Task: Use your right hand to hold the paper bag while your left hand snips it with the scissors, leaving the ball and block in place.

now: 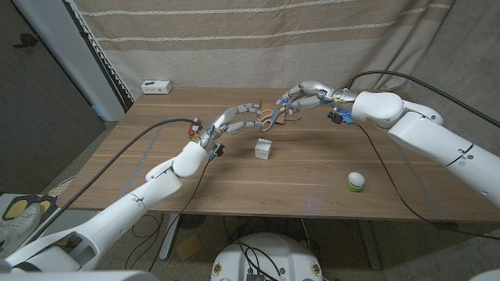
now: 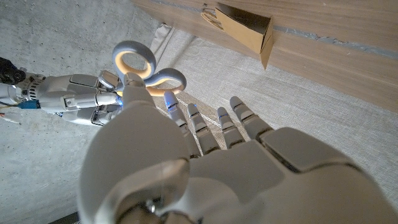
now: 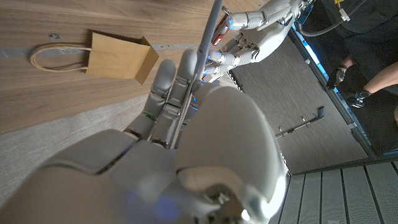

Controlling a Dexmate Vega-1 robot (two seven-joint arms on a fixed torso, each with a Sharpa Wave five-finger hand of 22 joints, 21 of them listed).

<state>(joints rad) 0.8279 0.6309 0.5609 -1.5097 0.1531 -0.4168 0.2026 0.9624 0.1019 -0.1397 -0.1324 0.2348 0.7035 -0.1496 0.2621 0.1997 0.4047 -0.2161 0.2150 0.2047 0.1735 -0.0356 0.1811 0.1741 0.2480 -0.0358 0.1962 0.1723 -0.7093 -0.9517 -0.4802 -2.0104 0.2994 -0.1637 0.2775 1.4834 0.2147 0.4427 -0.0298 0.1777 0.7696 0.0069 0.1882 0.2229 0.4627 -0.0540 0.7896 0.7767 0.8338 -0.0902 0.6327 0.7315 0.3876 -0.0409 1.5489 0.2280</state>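
Starting at the lower right of the head view, the ball (image 1: pixel 356 181) sits alone on the wooden table (image 1: pixel 312 183). The white block (image 1: pixel 264 148) stands farther in, near the frame's centre. Past the block, the two hands meet above the tabletop with the scissors (image 1: pixel 273 119) between them.

The scissors' long axis runs from lower left to upper right of the head frame. The orange-lined handle loops point toward the left hand (image 1: pixel 237 117) and the blades toward the right hand (image 1: pixel 309 94). In the right wrist view the right hand pinches the metal blade between thumb and fingers. In the left wrist view the left hand's fingers (image 2: pixel 199 127) are spread and straight, with the thumb up against the loops. I cannot tell whether it actually grips them.

The paper bag (image 3: pixel 121 56) lies flat on the table beyond the hands, untouched, with its cord handle stretched out from one end. A small white box (image 1: pixel 156 86) rests at the table's far edge in the upper left.
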